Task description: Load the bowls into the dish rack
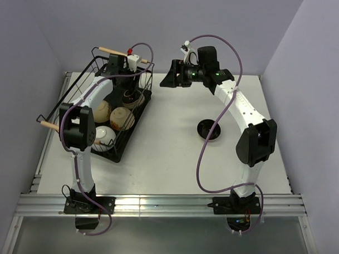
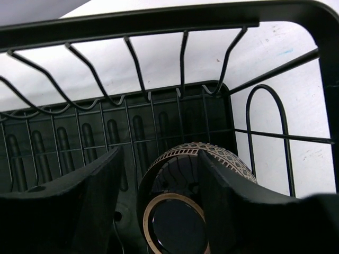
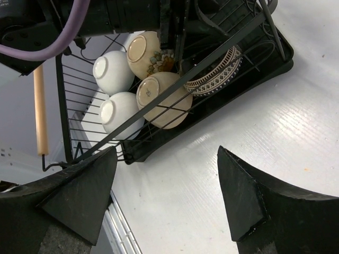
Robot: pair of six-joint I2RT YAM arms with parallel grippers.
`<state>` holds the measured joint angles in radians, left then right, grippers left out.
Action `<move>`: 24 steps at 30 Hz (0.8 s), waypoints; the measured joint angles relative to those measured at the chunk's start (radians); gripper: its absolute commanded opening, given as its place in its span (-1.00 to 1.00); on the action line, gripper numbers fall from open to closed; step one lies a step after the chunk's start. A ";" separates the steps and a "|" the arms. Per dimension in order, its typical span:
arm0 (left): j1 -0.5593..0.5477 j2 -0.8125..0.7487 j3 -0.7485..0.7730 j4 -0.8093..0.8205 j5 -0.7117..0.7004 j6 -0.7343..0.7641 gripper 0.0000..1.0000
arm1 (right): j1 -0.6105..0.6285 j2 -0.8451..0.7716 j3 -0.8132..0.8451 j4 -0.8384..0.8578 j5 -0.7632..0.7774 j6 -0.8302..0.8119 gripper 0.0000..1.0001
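The black wire dish rack (image 1: 137, 116) stands at the left of the table. Inside it lie two cream bowls (image 1: 101, 110) (image 1: 122, 118), a white bowl (image 1: 104, 137) and a brown patterned bowl (image 1: 132, 98). In the right wrist view a second white bowl (image 3: 113, 71) shows. My left gripper (image 2: 159, 156) is low in the rack's far end, open, its fingers either side of the brown bowl (image 2: 175, 169), which lies upside down. The left finger (image 2: 79, 206) is clear of it. A glossy black bowl (image 1: 209, 129) sits on the table. My right gripper (image 1: 172, 77) hangs open and empty beyond the rack's far right corner.
The rack has light wooden handles at its far end (image 1: 112, 50) and near left (image 1: 48, 124). The right arm's purple cable (image 1: 204, 156) loops down over the table next to the black bowl. Grey walls close in left, back and right.
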<state>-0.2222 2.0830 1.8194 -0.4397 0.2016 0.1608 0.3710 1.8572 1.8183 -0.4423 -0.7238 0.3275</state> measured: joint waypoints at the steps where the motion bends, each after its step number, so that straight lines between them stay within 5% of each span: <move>1: 0.001 -0.001 0.000 -0.002 -0.005 -0.007 0.30 | 0.000 0.000 0.000 -0.001 0.000 -0.002 0.68; 9: 0.011 -0.073 0.008 -0.070 0.000 -0.023 0.37 | -0.018 -0.024 -0.019 -0.034 0.008 -0.034 0.71; 17: 0.075 -0.261 -0.038 -0.168 0.161 -0.047 0.67 | -0.090 -0.108 -0.127 -0.066 0.012 -0.069 0.73; 24: 0.161 -0.322 -0.266 -0.128 0.246 -0.097 0.67 | -0.105 -0.137 -0.168 -0.090 0.025 -0.091 0.74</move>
<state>-0.0608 1.7607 1.5532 -0.5674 0.4473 0.0639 0.2657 1.7206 1.6501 -0.5323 -0.6987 0.2363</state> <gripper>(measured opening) 0.846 0.867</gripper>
